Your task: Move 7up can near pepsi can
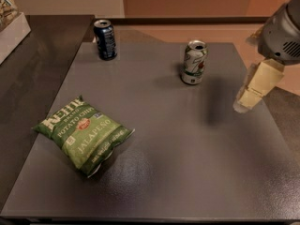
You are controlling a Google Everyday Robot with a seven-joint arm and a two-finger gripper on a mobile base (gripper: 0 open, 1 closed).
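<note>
Grey desk [187,172]: matte slab filling most of the view; it bears one bag and two cans.
Green chip bag [84,134]: lies flat on the near-left part of the desk, turned at an angle; white lettering reads "potato chips" and "jalapeño"; well apart from both cans.
Claw [244,101]: cream-coloured, at the right edge of the desk and pointing down and to the left; nearer than the 7up can and to its right, with a clear gap between them; nothing seen in its grasp.
Claw state: fully apart.
Shadow [219,102]: dark patch on the desk just left of the claw.
Arm housing [281,32]: rounded grey body with a vent grille, above the claw at the upper right edge of the view.
7up can [194,62]: upright on the far part of the desk, right of centre; silvery-white with green markings and a red spot, silver top; untouched by the claw.
Pepsi can [105,39]: upright at the far-left corner of the desk; dark navy-blue, silver top; well apart from the 7up can, the two not yet near each other.
Dark counter [37,69]: adjoins the desk on the left.
White box [11,29]: on the dark counter at the far left, partly cut off by the edge of the view.
</note>
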